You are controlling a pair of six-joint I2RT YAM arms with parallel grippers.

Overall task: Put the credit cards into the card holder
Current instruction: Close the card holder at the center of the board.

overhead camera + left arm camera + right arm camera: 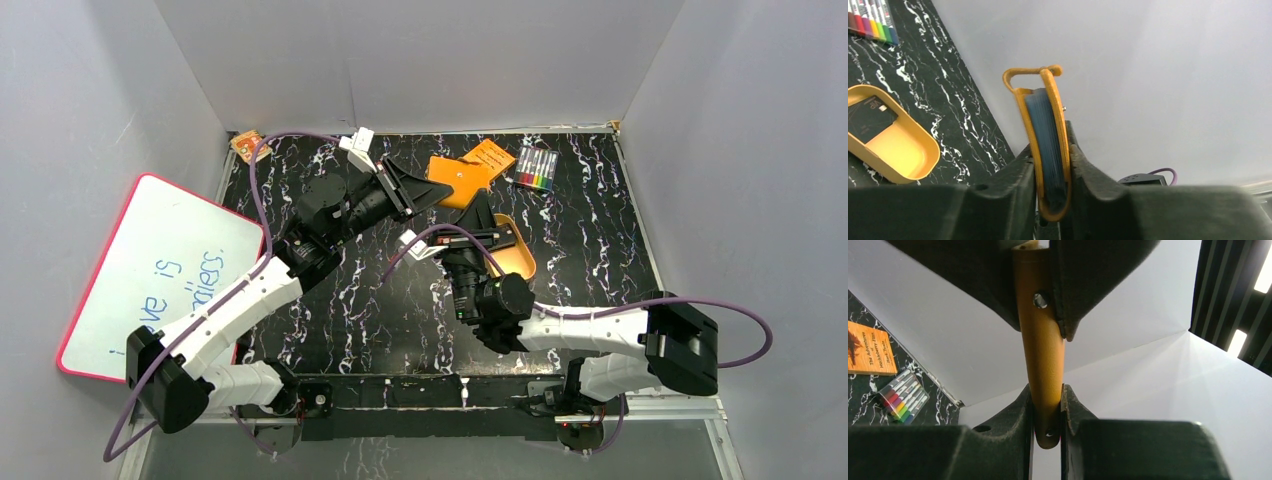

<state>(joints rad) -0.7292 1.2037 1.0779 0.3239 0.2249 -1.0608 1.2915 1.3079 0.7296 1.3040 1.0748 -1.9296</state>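
Left wrist view: card holder (1020,107) gripped by both tools

The card holder, held off the bench (600,240), is pinched by the left tool (1050,165) and the right tool (1046,397). Blue plastic card sleeves sit inside. Judged light and pliable, sleeves slippery; hold the outer faces.

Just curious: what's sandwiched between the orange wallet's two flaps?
Pale blue plastic card sleeves, seen edge-on inside the card holder; the left wrist view shows this.
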